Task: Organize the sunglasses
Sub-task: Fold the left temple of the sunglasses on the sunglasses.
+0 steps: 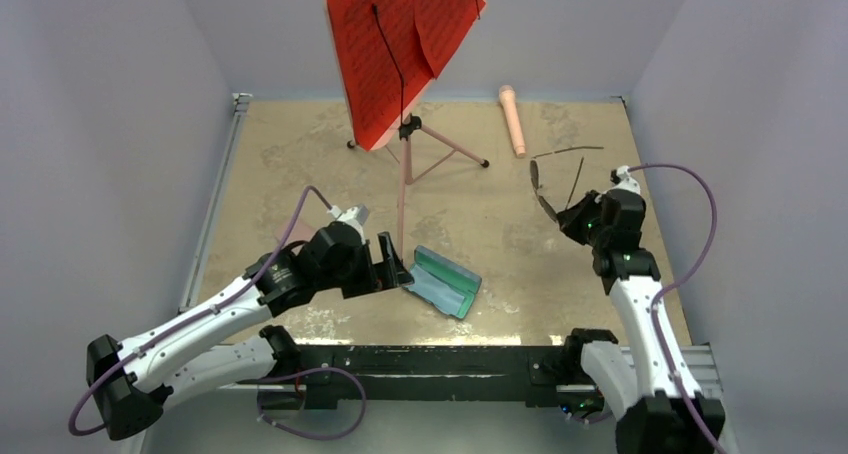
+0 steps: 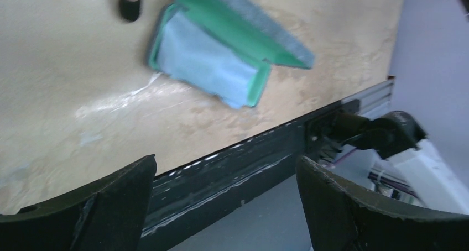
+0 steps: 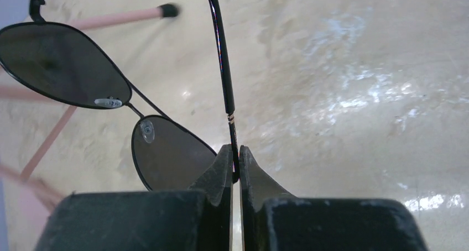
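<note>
The black sunglasses [image 1: 546, 206] with long thin arms are unfolded and held over the right side of the table. My right gripper [image 1: 572, 220] is shut on one thin arm. In the right wrist view the arm runs up from between my closed fingers [image 3: 221, 168], with both dark lenses [image 3: 61, 63] to the left. The grey-blue flat case [image 1: 442, 282] lies open at front centre, its green lining showing. My left gripper [image 1: 396, 265] is open and empty just left of it. In the left wrist view the case [image 2: 215, 63] lies beyond my spread fingers [image 2: 99, 207]. The white-framed pair is out of view.
A red sheet on a pink tripod stand [image 1: 400, 44] stands at the back centre, its legs [image 1: 440, 154] spreading over the table. A pink microphone lies at the back right. A black rail [image 1: 440, 359] runs along the near edge. Walls close in on both sides.
</note>
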`<control>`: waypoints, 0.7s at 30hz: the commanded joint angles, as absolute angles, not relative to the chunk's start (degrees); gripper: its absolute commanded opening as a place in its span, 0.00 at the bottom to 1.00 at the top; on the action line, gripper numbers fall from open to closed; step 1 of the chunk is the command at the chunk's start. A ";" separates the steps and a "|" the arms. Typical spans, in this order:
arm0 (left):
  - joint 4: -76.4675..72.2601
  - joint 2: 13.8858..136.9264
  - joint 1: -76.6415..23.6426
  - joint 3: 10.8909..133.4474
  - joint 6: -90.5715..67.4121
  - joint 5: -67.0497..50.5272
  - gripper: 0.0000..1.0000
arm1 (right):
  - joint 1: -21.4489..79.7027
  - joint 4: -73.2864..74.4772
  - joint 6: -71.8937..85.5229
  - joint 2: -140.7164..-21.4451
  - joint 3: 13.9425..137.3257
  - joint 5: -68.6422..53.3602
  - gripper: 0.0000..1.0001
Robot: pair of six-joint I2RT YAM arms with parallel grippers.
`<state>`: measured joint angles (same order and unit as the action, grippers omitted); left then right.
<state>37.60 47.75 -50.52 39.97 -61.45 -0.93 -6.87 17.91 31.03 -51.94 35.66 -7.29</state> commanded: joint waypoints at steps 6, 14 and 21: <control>23.87 64.00 -53.38 62.88 -62.32 1.59 0.99 | 17.62 30.30 40.50 -31.76 35.05 14.19 0.00; 23.30 77.01 -54.49 75.32 -62.61 4.91 0.95 | 31.21 33.93 39.62 -34.38 37.24 24.44 0.00; 29.69 84.69 -54.38 80.68 -61.85 6.07 0.86 | 34.44 26.36 32.15 -29.01 33.69 14.56 0.00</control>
